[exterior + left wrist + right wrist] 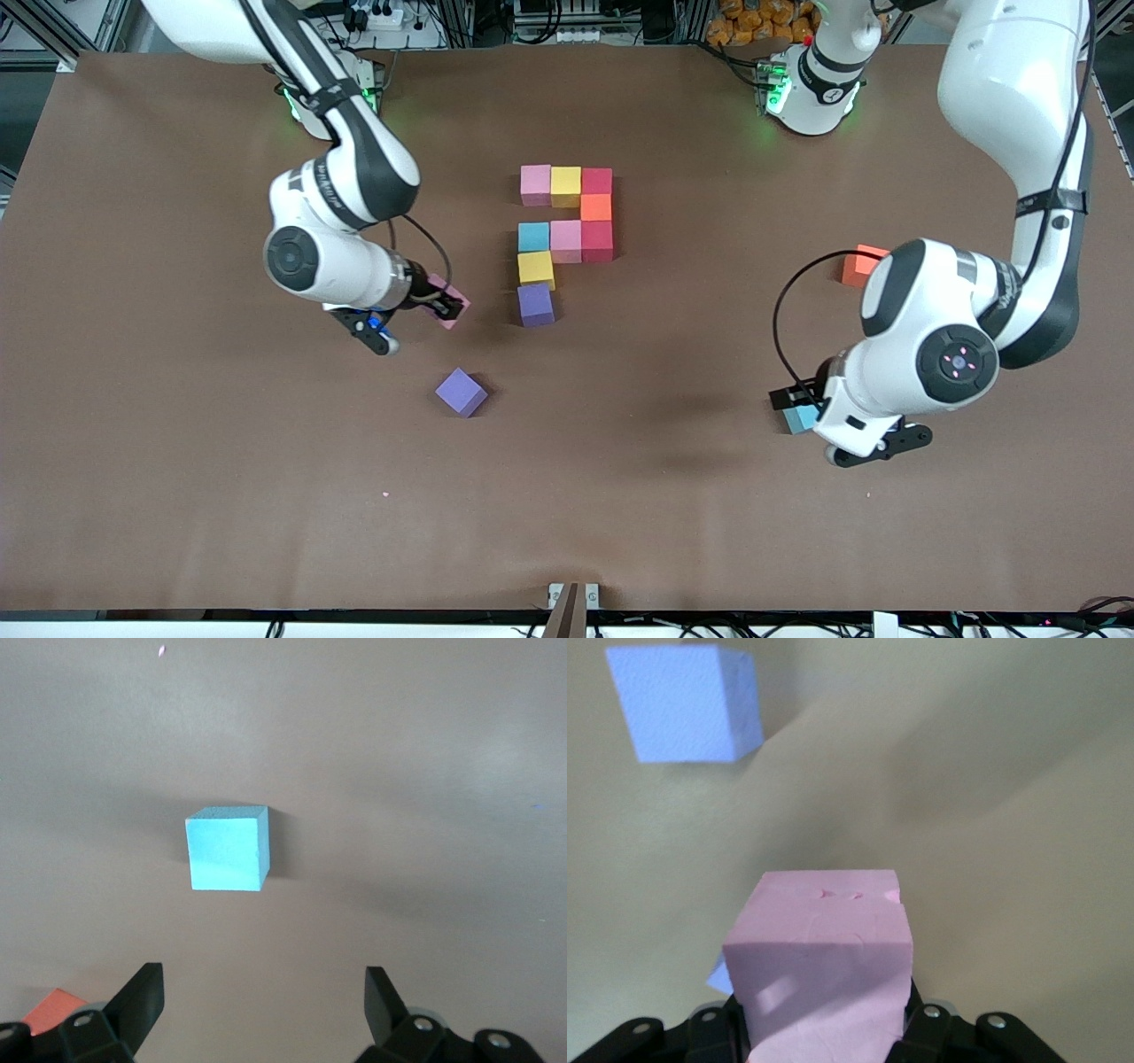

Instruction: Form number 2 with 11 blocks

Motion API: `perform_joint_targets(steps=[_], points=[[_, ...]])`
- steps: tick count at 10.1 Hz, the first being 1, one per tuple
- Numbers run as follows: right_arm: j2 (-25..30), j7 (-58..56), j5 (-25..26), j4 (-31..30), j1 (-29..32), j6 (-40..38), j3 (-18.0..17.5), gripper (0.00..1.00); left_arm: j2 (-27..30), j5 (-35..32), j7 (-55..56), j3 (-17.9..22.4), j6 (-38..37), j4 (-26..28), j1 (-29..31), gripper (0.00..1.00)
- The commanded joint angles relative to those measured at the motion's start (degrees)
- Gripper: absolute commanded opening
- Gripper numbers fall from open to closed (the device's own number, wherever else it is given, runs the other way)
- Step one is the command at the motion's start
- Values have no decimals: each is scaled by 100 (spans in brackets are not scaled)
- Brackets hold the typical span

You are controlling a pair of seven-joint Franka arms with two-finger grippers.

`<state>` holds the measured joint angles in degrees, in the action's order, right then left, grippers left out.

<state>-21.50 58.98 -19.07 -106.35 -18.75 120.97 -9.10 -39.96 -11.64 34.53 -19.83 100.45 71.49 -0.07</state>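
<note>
Right gripper (447,306) clamped on pink block (819,970), up over bare table (177,443) just beside purple end of part-built number 2 (567,239), toward right arm's end. Loose purple block (461,392) on table near it, closer to front cam. Left gripper (264,997) wide open, nothing held, over light blue block (227,849) w/ fingers apart from it. Orange block (861,264) nearby.

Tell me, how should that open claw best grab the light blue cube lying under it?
Come straight down with the left gripper and close on two opposite flat sides of the light blue cube. It sits flat and alone on the table, slightly turned, so rotating the fingers to match probably helps.
</note>
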Motion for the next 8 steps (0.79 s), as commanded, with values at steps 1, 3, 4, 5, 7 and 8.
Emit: perform_joint_targets(steps=[1,3,4,5,7,8], points=[[-441,962,-89,464,-487,364,40,17,-2,-163,45,6,263,338,216,100],[-792,1683,-89,851,-821,497,40,17,-46,-172,27,6,605,654,402,100],[-951,2122,-80,992,-1006,663,49,17,-55,-207,27,14,755,769,420,100],[-1065,2422,-71,1115,-1138,769,49,17,-125,-294,27,23,774,770,420,100],[-1224,3072,-62,1369,-1315,805,49,17,-266,-242,106,23,949,761,472,100],[-1355,3519,-54,1580,-1402,805,49,17,-336,-199,115,23,984,752,516,100]])
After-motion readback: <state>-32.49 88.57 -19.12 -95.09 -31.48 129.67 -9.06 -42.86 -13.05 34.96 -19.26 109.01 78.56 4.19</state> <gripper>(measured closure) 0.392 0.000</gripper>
